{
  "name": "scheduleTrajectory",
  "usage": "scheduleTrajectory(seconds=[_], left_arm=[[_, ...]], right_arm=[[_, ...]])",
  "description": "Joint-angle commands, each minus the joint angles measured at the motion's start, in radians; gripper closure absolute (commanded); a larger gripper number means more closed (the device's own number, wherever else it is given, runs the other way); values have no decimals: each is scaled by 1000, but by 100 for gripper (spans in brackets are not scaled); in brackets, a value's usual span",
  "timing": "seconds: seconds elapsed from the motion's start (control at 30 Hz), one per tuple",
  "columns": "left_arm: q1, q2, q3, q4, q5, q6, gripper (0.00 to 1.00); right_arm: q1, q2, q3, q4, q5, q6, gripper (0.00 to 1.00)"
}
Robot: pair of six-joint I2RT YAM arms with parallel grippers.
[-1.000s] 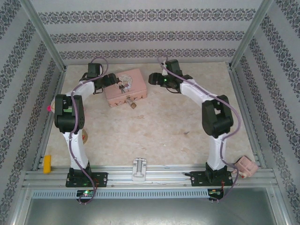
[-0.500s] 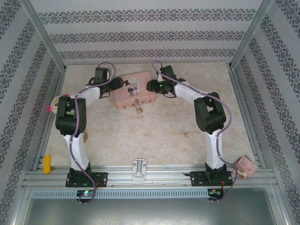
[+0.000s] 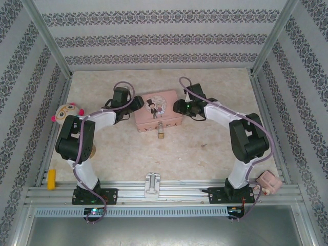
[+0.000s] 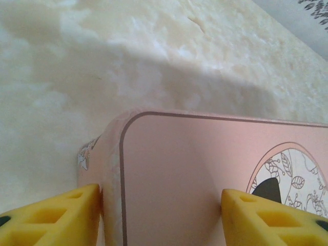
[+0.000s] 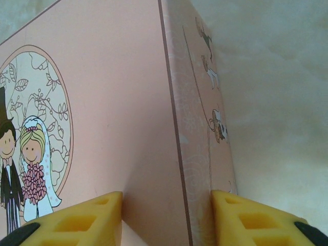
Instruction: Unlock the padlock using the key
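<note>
A pink tin (image 3: 158, 110) with a bride-and-groom picture on its lid lies mid-table. The small brass padlock (image 3: 161, 134) hangs from the hasp on its near wall and rests on the table. My left gripper (image 3: 136, 104) is at the tin's left end. In the left wrist view (image 4: 161, 197) one yellow finger (image 4: 56, 215) touches the end wall and the other rests on the lid. My right gripper (image 3: 178, 106) pinches the right end the same way (image 5: 166, 200). A tiny dark sliver (image 3: 205, 146) on the table right of centre may be the key.
A round plush toy (image 3: 65, 111) lies by the left wall. On the near rail are a yellow block (image 3: 51, 179), a white bracket (image 3: 152, 184) and a pink object (image 3: 269, 182). Metal frame posts and patterned walls close in three sides.
The tin, with the padlock trailing, has slid nearer and to the right, both grippers moving with it. Both pairs of jaws have narrowed onto its ends. The plush toy has come into view.
</note>
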Motion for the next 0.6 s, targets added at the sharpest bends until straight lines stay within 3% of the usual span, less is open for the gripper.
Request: scheduleTrajectory(seconds=[0.0, 0.17, 0.3, 0.57], left_arm=[[-78, -19, -54, -3, 120, -96, 40], [-95, -79, -126, 28, 71, -135, 40], [-95, -128, -171, 46, 33, -163, 39], [-95, -216, -212, 28, -28, -173, 25]], right_arm=[[36, -35, -68, -18, 22, 51, 57], [46, -97, -127, -22, 52, 65, 55], [44, -125, -131, -56, 88, 41, 44], [33, -271, -150, -179, 234, 1, 33]])
